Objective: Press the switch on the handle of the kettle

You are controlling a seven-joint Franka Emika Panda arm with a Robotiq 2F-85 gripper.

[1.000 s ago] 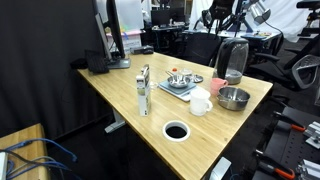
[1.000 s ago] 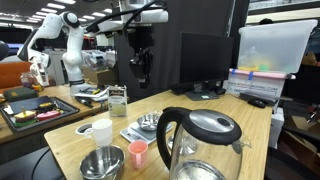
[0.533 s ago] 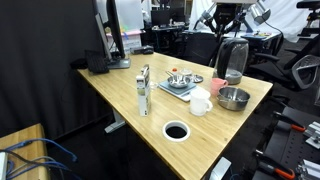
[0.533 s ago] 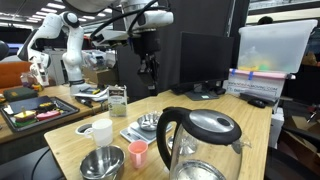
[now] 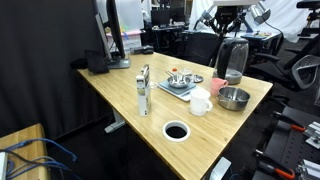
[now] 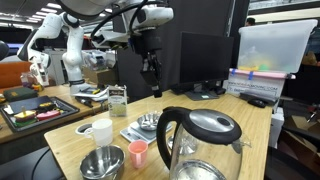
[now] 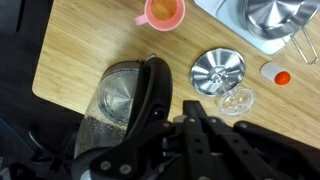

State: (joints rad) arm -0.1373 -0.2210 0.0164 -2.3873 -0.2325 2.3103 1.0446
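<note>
The kettle (image 6: 200, 142) stands at the table's edge, with a greyish see-through body and silver lid; it also shows in an exterior view (image 5: 233, 60) and the wrist view (image 7: 118, 100). Its black curved handle (image 7: 155, 92) runs down one side and shows in an exterior view (image 6: 165, 135) too. My gripper (image 6: 152, 78) hangs high above the table with its fingers together and empty. In an exterior view it (image 5: 231, 27) is above the kettle. In the wrist view my fingertips (image 7: 193, 112) lie just beside the handle's lower end, well above it.
A white mug (image 6: 100, 132), steel bowl (image 6: 102, 163) and pink cup (image 6: 138, 152) stand near the kettle. A tray (image 5: 180, 84), a carton (image 5: 144, 92) and a table grommet hole (image 5: 176, 131) are further along. A steel lid (image 7: 218, 70) lies beside the kettle.
The arm has carried the gripper sideways towards the kettle, now above it. The objects on the table have not moved.
</note>
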